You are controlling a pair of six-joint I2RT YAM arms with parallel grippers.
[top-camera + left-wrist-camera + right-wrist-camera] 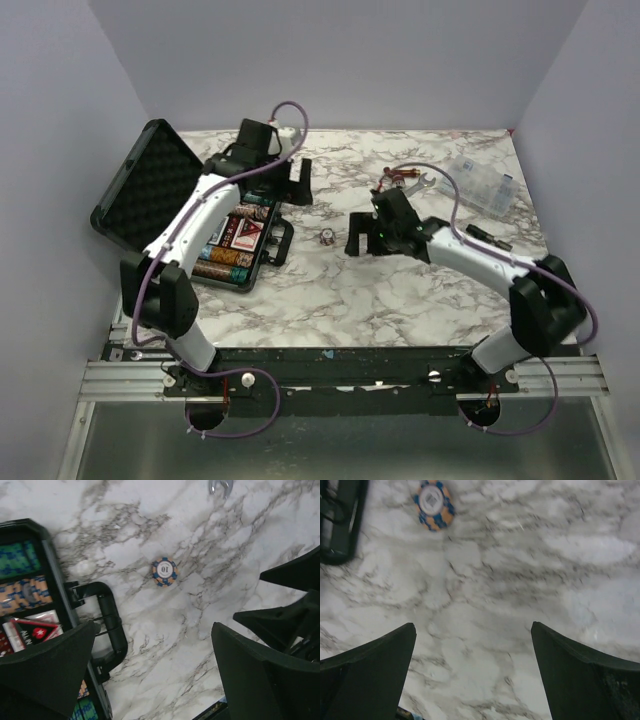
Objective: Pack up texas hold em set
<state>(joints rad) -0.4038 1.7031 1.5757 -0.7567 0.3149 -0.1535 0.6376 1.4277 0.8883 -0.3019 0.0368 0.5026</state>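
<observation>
Marbled tabletop [400, 290] bears one stray short stack of poker chips standing between the open briefcase [150, 185] on the left and my right gripper [472, 625], whose jaws stand apart; light, rigid and slick, it probably needs pinching across its sides.

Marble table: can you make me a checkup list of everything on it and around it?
Surface: marble table, white with grey veins.
Job's things: black briefcase open, with chip rows and a red card deck inside; one short stack of orange-and-blue chips loose on the table.
Clutter: silver wrench and clear compartment box, both far right.
Grippers: left gripper open, empty; right gripper open, empty.
Cables: purple cables looped along both arms.
Surroundings: lilac walls; metal rail at the near edge.
</observation>
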